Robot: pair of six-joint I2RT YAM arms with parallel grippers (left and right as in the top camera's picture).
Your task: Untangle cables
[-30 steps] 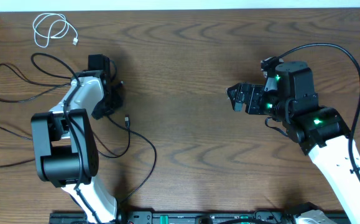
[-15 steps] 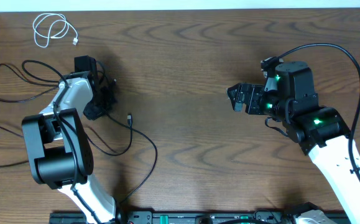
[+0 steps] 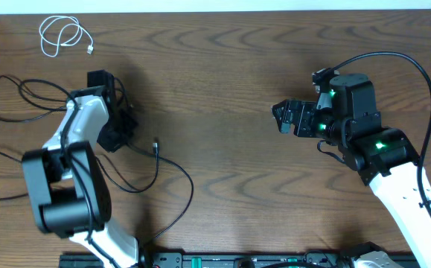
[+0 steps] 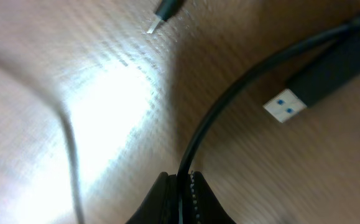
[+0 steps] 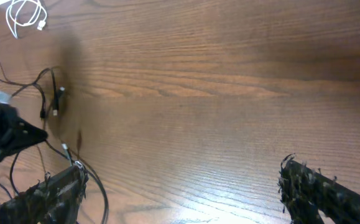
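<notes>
Thin black cables lie tangled on the left of the table, looping from the far left edge to a plug near the middle. A short white cable lies coiled at the back left, apart from them. My left gripper is shut on a black cable, which runs up from between its fingers. A USB plug with a blue insert lies beside it. My right gripper is open and empty above bare table on the right.
A thick black wire arcs over the right arm. A rail with connectors runs along the front edge. The right wrist view shows the wood table, with the left arm and cables at its left.
My left gripper has closed on the black cable. The right arm has not moved.
</notes>
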